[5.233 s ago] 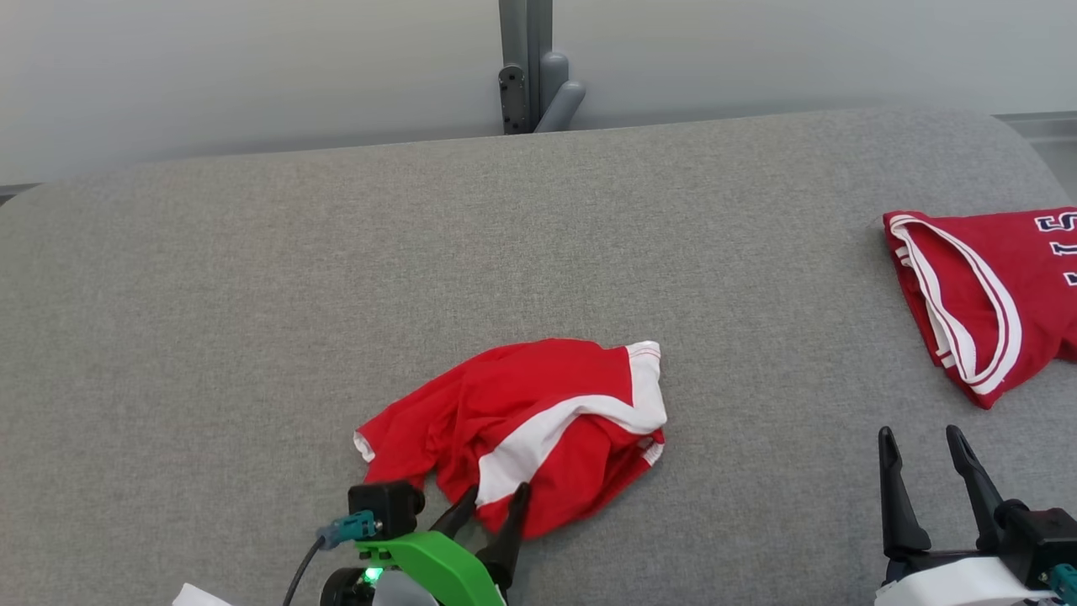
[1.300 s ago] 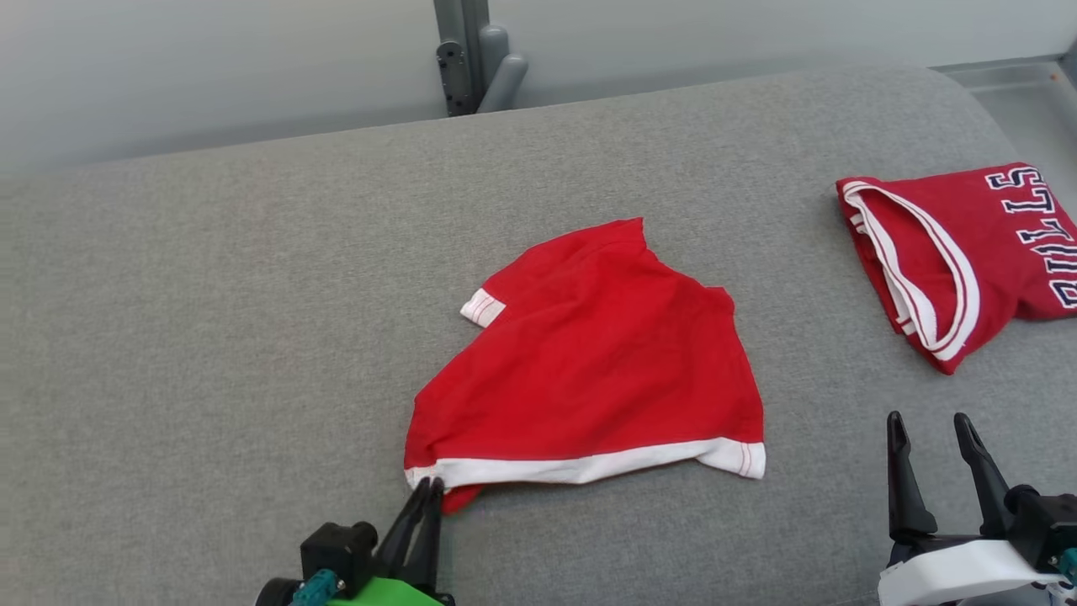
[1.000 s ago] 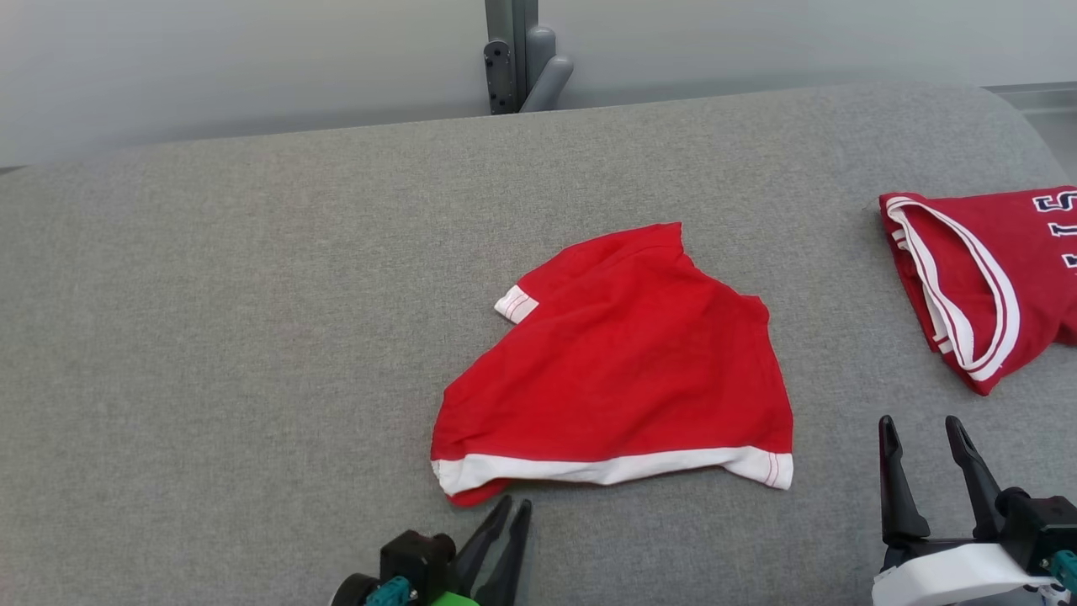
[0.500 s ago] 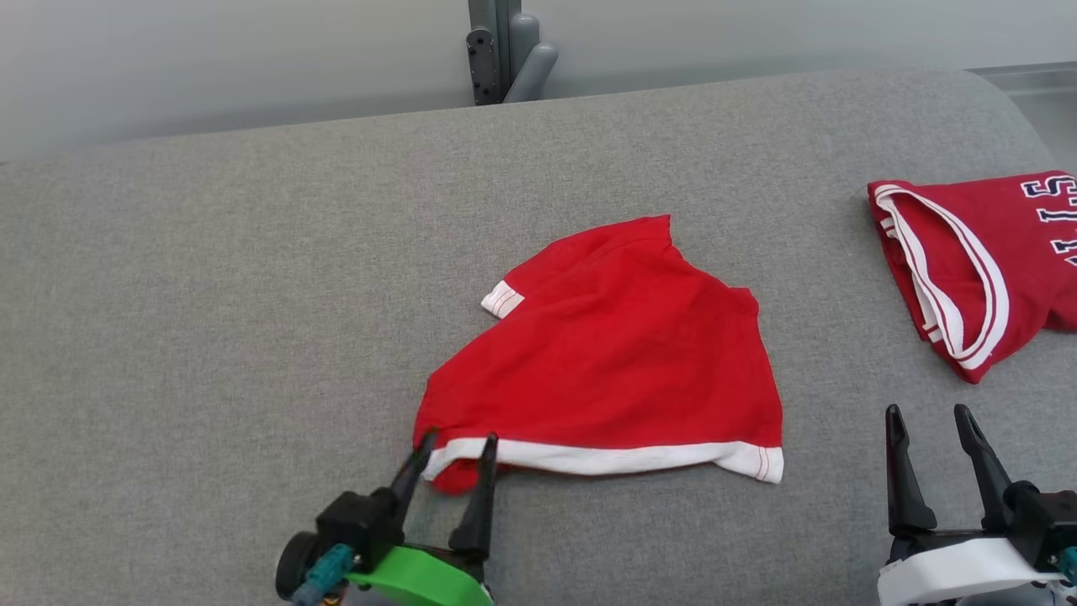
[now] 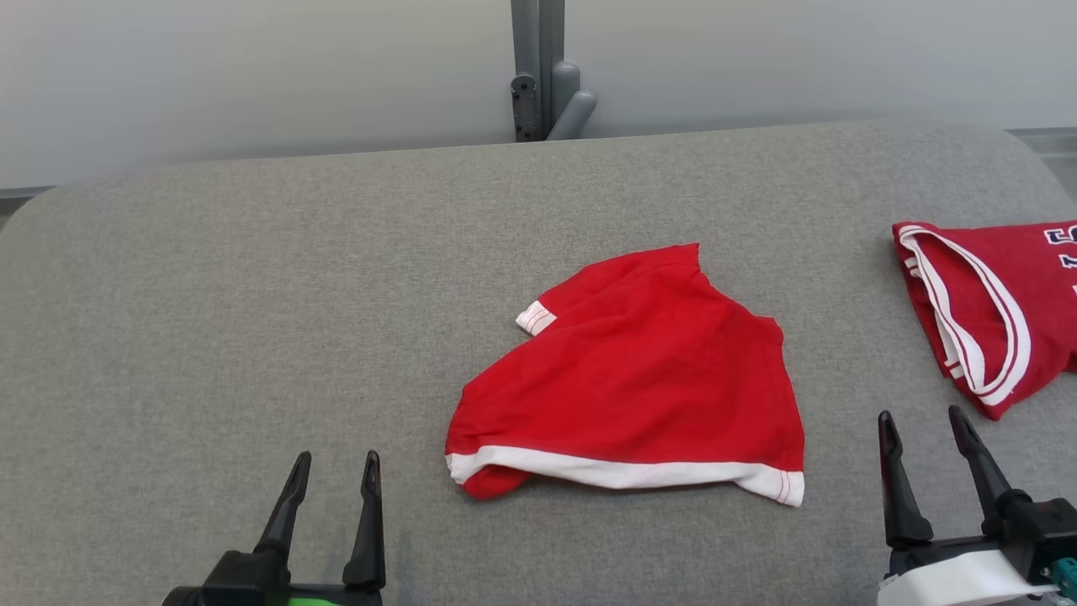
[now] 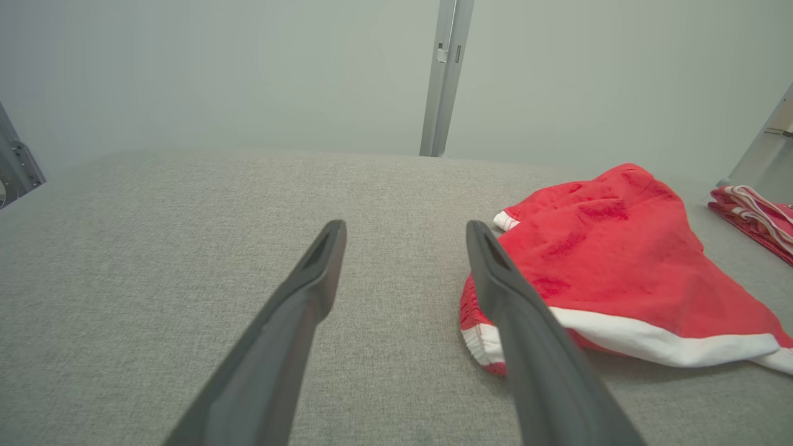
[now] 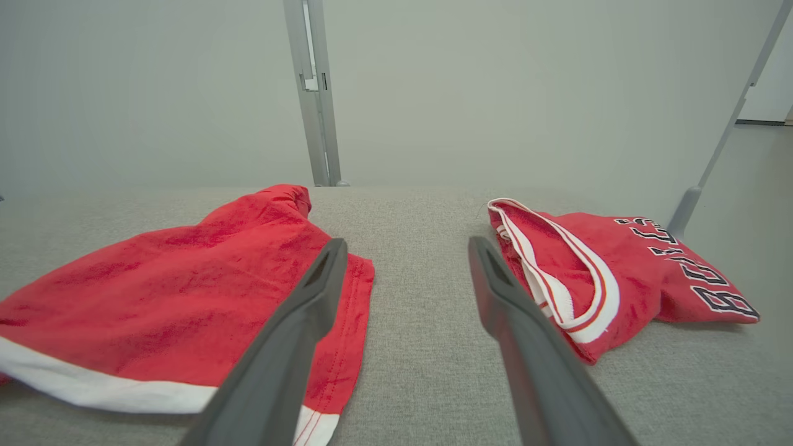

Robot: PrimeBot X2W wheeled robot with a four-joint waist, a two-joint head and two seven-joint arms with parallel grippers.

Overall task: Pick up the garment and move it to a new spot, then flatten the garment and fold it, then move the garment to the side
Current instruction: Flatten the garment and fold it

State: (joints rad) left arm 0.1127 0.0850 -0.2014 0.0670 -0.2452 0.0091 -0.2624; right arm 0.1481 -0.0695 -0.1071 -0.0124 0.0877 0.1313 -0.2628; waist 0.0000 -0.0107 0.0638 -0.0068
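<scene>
Your left gripper [image 5: 336, 459] has let go and backed off left, jaws wide; the right gripper [image 5: 920, 417] gapes too (both empty). The garment [image 5: 639, 379] lies between them on the grey pad [image 5: 252, 295], hem [image 5: 623, 474] running left-right, its left corner nearest your left arm.

Red garment [image 5: 639, 387] lies on grey table [image 5: 252, 295] between left hand [image 5: 336, 459] and right hand [image 5: 919, 414], both spread wide

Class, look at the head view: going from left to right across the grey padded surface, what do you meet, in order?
left gripper → red garment with a white hem → red jersey. The right gripper overlaps the jersey sideways, so it is left out.
</scene>
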